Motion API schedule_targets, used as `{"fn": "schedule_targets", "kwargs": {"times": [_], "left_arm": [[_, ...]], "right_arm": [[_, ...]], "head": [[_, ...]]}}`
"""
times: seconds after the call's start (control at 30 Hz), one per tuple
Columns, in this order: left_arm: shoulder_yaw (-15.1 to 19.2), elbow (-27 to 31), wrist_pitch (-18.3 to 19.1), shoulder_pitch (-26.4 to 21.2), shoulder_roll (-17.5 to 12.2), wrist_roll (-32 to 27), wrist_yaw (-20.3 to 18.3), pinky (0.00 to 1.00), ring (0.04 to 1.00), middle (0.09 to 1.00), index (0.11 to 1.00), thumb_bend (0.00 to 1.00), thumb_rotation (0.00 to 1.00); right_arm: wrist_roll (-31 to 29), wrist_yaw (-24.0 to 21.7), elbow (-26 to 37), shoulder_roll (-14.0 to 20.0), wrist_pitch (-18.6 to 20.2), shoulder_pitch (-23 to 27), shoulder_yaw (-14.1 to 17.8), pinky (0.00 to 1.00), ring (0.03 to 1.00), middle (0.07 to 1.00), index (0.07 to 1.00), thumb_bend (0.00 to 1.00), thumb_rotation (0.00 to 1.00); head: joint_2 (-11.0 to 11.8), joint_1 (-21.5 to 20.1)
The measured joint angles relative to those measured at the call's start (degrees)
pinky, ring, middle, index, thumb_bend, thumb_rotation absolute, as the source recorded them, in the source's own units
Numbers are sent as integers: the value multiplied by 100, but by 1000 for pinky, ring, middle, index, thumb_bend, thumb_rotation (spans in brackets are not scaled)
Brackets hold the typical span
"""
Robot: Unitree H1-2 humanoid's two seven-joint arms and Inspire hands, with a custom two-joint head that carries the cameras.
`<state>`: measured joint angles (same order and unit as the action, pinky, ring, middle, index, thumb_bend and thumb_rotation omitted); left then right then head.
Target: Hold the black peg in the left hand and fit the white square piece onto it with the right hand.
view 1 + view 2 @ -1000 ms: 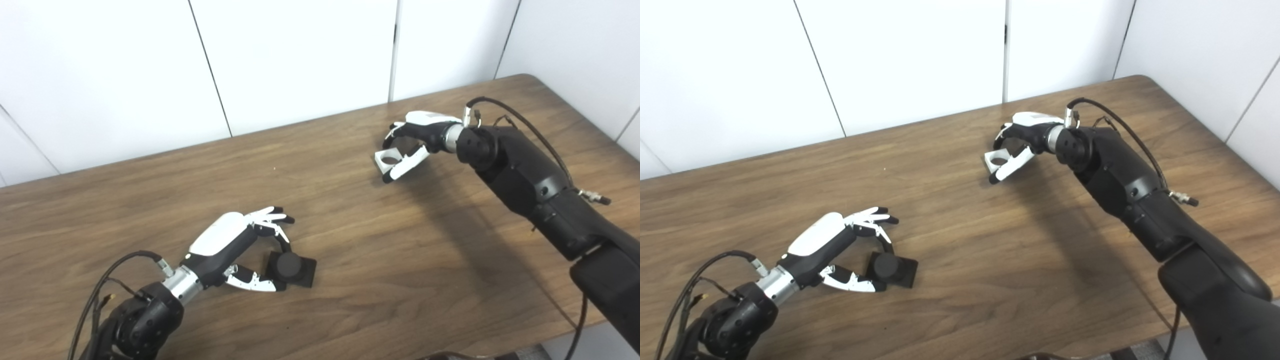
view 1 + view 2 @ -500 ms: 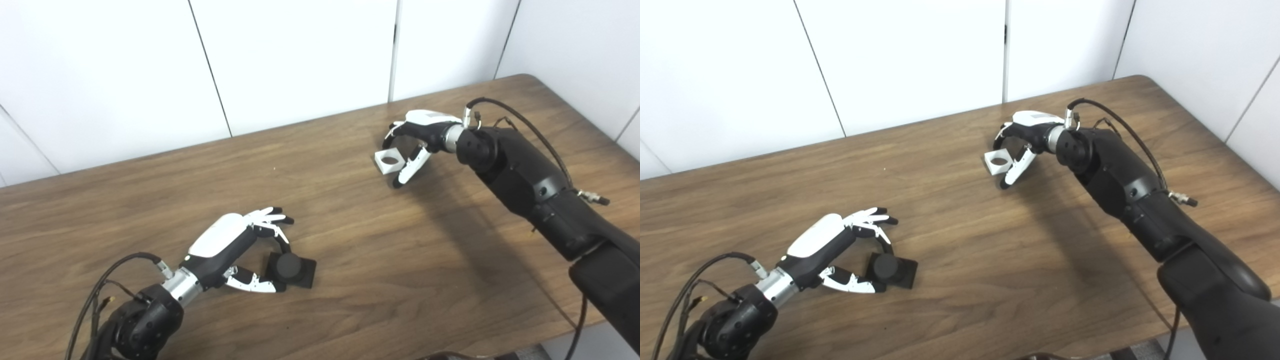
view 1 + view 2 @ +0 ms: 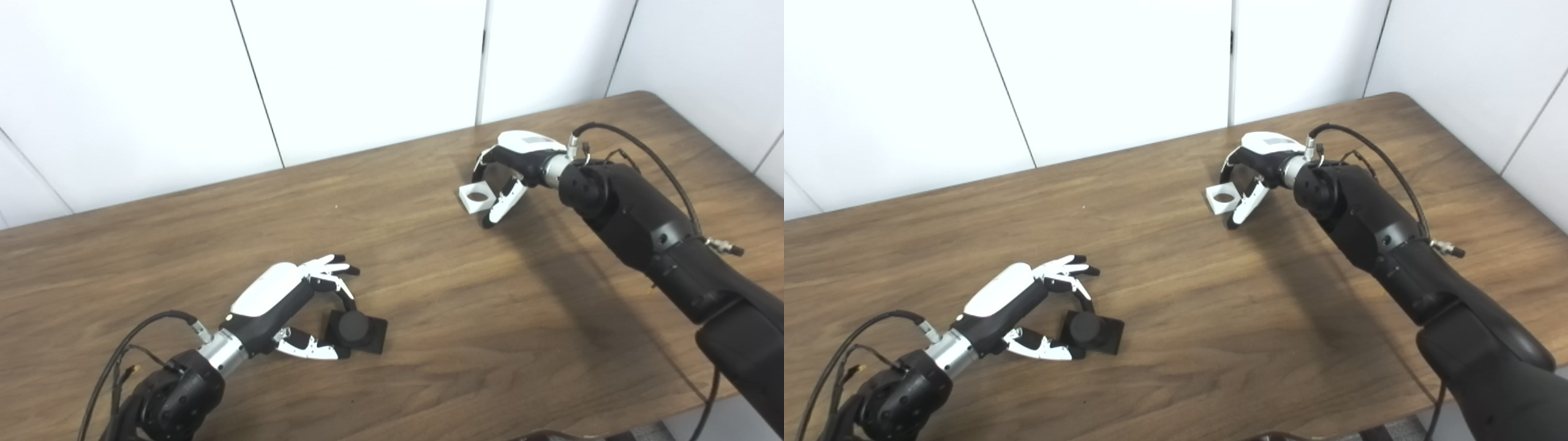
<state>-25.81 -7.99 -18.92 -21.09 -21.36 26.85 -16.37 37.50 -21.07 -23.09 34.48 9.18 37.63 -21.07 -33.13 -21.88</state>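
We see our left hand [image 3: 288,306] lying low on the tabletop [image 3: 429,294], fingers and thumb closed on the black peg's block, holding it. Our right hand [image 3: 511,168] curls over the white square piece [image 3: 476,198], thumb beside it; whether it grips we cannot tell.

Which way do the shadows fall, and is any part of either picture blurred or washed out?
Left eye view: the right arm casts a soft shadow leftward onto the table; the image is slightly soft throughout. Right eye view: the black peg is dark against the wood, its detail lost; no harsh glare.
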Motion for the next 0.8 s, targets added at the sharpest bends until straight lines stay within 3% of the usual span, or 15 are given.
{"fn": "schedule_targets", "kwargs": {"times": [0.03,0.07,0.13,0.8], "left_arm": [[0,2,3,0,0,0,-1,936,958,873,490,522,72],[0,4,6,2,0,0,-2,935,957,873,490,522,72],[2,7,9,7,0,0,-1,934,956,874,490,522,71],[0,25,39,14,0,0,-6,934,957,876,490,522,73]], "right_arm": [[0,20,0,0,0,-6,0,936,917,879,645,684,241],[0,51,0,-4,0,-13,4,939,917,875,545,569,183],[-5,90,-6,-19,0,-23,17,938,912,870,507,525,160],[10,616,-188,-137,-122,6,16,916,874,823,486,514,144]], "head": [[0,0],[-9,9],[-9,9],[-35,35]]}}
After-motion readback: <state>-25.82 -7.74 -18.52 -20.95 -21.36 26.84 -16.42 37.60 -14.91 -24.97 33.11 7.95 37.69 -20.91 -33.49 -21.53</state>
